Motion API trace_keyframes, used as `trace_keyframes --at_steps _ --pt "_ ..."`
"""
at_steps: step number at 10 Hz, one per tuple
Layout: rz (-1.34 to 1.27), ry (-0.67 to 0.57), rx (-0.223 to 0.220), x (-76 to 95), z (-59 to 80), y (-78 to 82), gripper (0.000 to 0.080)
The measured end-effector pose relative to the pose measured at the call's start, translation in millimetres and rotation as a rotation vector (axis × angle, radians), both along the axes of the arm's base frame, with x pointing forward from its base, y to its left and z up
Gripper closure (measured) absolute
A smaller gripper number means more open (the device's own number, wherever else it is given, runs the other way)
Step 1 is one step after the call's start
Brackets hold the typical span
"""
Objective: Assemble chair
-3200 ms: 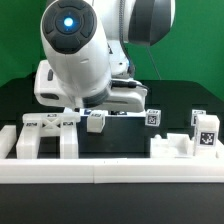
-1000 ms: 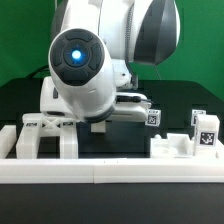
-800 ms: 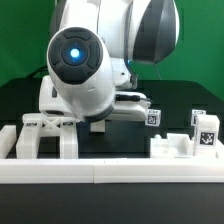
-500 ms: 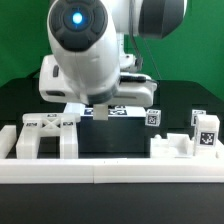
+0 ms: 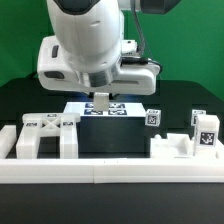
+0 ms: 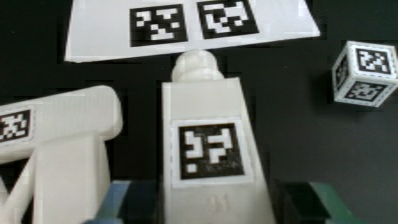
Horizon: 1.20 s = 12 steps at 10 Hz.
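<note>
My gripper is shut on a long white chair post with a square tag on its face. The post hangs a little above the black table, in front of the marker board. In the wrist view the fingers sit at both sides of the post's near end, and its rounded tip points at the marker board. A white legged frame stands at the exterior view's left, and shows beside the post in the wrist view.
A small tagged cube lies right of the marker board. More white chair pieces and a tagged block stand at the exterior view's right. A long low white border rail runs along the front.
The arm has risen and the wrist has swung upward. The post, which stood low by the legged frame, now hangs higher in the gripper in front of the marker board.
</note>
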<state>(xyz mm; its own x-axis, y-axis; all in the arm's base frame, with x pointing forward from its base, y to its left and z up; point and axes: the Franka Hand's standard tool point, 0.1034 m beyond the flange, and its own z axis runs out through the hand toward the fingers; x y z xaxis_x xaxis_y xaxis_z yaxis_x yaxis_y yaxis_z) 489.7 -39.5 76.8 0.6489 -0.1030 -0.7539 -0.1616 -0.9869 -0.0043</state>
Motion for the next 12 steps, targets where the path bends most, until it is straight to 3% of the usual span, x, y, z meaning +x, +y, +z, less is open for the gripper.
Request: trace_keyframes --at_steps 1,3,6,10,12 --pt "0.005 -0.122 -0.018 15.0 -2.2 -0.4 0.0509" --pt "-0.009 -0.232 -0.042 29.9 26.0 9.8 0.0509" --pt "-0.005 -0.388 -0.062 53.9 47.9 21.9 0.0508" --pt "-0.003 -0.68 -0.098 69.5 44.2 22.9 0.0508" --pt "-0.008 -0.801 -0.113 75.0 48.2 32.8 0.0508"
